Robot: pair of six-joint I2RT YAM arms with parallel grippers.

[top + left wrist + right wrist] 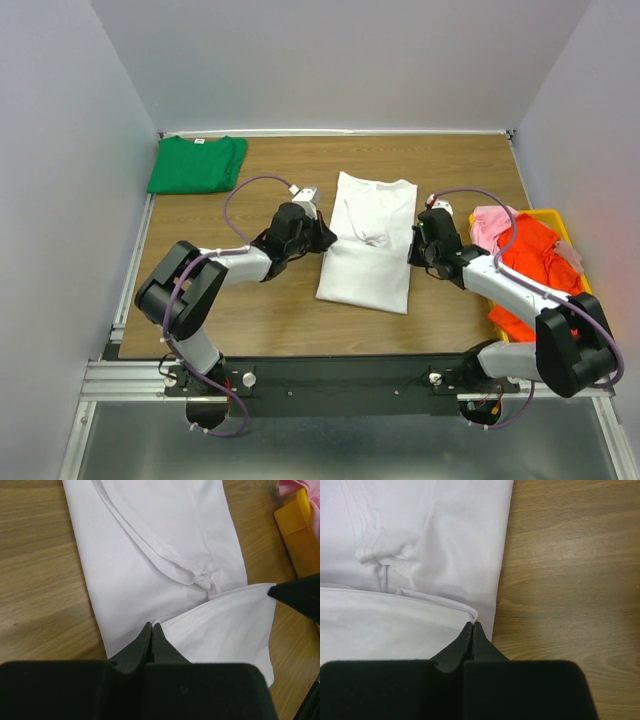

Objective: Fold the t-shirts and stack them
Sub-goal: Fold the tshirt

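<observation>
While the white t-shirt (368, 240) lies mid-frame on the counter (250, 310), the left jaws and right jaws each clamp one of its opposite side edges. A green t-shirt (196, 164) sits folded upper left; a pink t-shirt (487, 222) and orange-red t-shirt (530, 262) fill the yellow bin (556, 214) at right.

Your left arm (215, 262) rises from its base with the elbow swung out to the left. The forearm runs low and to the right toward the middle, and the wrist is turned so the left gripper (322, 238) points rightward. In the left wrist view its jaws are pressed together tip to tip, nipping the edge of the white t-shirt (368, 262). Your right arm (512, 284) mirrors this, with the shoulder at lower right, the forearm slanting up and left, and the right gripper (415, 250) aimed leftward. Its jaws are likewise closed to a point on that shirt's edge, and its dark tip shows at the right side of the left wrist view
</observation>
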